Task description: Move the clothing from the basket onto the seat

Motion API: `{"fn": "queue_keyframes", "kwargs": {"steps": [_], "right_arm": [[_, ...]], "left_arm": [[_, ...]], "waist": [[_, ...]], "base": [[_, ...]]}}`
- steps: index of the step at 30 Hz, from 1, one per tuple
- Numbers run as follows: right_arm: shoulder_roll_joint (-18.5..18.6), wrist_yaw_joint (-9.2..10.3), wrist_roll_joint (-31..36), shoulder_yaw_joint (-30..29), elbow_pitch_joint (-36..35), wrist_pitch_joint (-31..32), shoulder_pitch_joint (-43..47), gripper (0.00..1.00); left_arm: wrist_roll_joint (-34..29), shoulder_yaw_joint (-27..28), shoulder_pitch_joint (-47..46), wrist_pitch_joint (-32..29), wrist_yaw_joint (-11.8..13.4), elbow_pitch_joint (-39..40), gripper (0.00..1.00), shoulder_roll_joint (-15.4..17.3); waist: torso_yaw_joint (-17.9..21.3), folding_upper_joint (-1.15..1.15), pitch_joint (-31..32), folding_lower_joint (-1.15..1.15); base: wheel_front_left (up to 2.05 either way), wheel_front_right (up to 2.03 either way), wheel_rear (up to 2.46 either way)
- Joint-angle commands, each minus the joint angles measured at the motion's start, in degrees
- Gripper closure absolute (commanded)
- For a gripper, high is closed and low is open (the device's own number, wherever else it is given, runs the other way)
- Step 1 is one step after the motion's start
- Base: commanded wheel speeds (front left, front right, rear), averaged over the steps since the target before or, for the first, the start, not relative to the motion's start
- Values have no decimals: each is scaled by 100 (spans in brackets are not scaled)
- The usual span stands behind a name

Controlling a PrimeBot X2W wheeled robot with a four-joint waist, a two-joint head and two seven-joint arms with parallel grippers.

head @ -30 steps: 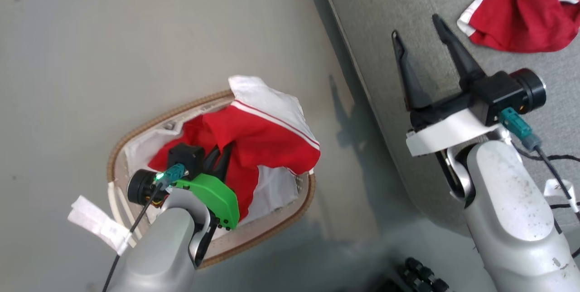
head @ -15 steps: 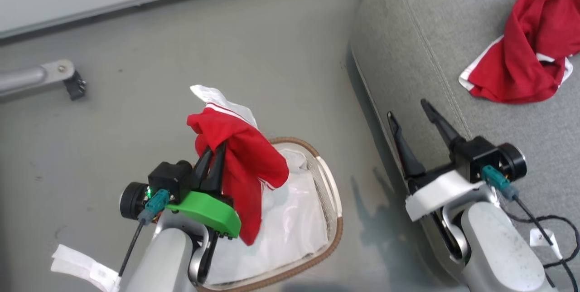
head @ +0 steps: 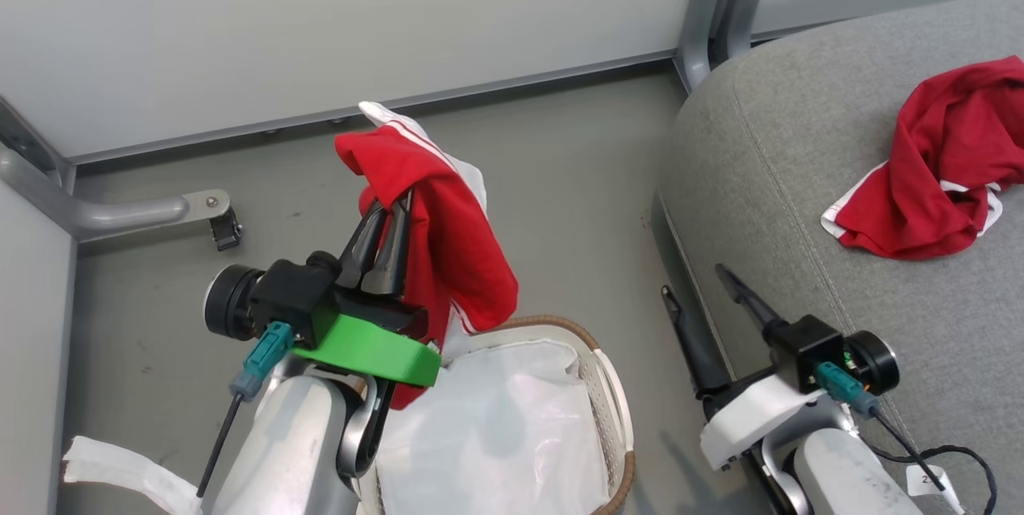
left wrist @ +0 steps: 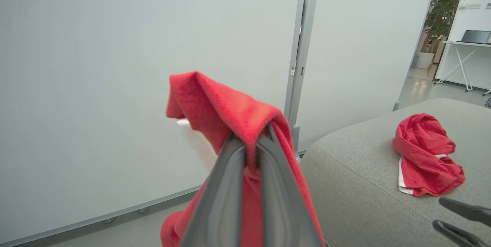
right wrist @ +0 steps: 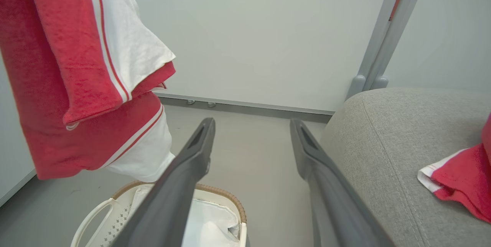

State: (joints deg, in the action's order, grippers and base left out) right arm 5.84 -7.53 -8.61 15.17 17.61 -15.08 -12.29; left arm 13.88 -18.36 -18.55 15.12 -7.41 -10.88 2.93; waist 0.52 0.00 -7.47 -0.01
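Clothing is being moved piece by piece, and the second piece is now hanging in the air. One red garment (head: 448, 235) with white stripes is hanging from the left jaws, which are pressing together on a fold near its top. A second ago these jaws were reaching down inside the basket (head: 616, 387), where the garment was lying. Now it is hanging clear above the brown rim, with its lower end dangling close over the white liner (head: 496, 419). As far as the arm is letting me see, the basket is showing no more red.

The other red garment (head: 928, 171) is lying crumpled on the grey seat (head: 800, 179), well apart from the basket. The right jaws are standing wide apart and holding nothing, beside the front edge of the seat, as before.

For the task this is meaning, I think, that the picking is finished and only the handing over and carrying is remaining. The left arm is needing to hand the garment over to the right jaws above the basket. The cloth is hanging long, so it may be brushing the seat edge on the way.
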Motion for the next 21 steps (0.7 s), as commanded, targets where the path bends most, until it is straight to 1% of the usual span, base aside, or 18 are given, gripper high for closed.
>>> {"fn": "queue_keyframes", "kwargs": {"steps": [1, 4, 9, 11, 14, 18, 21], "right_arm": [[1, 8, 7, 95, -3, -12, 66, 0], [0, 8, -208, 495, -142, -12, -18, 0], [144, 8, -554, 1482, -430, -12, -411, 0], [152, 8, -628, 1824, -415, -12, -627, 0], [131, 8, -687, 2292, -184, -12, -1028, 0], [-43, 8, -524, 2429, 277, -12, -1487, 0], [-158, 8, -353, 2343, 654, -12, -1715, 0]], "left_arm": [[-31, -14, -99, 4, -12, 52, 100, 3], [-28, -74, -97, 4, -12, 96, 100, 2], [12, -249, -50, 4, -12, 146, 100, 1], [94, -347, -20, 4, -12, 153, 100, 2], [212, -561, -1, 4, -11, 165, 100, 3], [322, -818, 15, 4, -11, 191, 100, 4], [404, -1007, 2, 4, -11, 182, 100, 3]], "waist": [[-86, 0, 127, 1], [-114, 0, 146, 1], [-223, 0, 146, 1], [-288, 0, 152, 1], [-443, 0, 159, 1], [-668, 0, 177, 1], [-813, 0, 173, 1]], "base": [[0, 0, 0], [0, 0, 0], [0, 0, 0], [0, 0, 0], [0, 0, 0], [0, 0, 0], [0, 0, 0]]}}
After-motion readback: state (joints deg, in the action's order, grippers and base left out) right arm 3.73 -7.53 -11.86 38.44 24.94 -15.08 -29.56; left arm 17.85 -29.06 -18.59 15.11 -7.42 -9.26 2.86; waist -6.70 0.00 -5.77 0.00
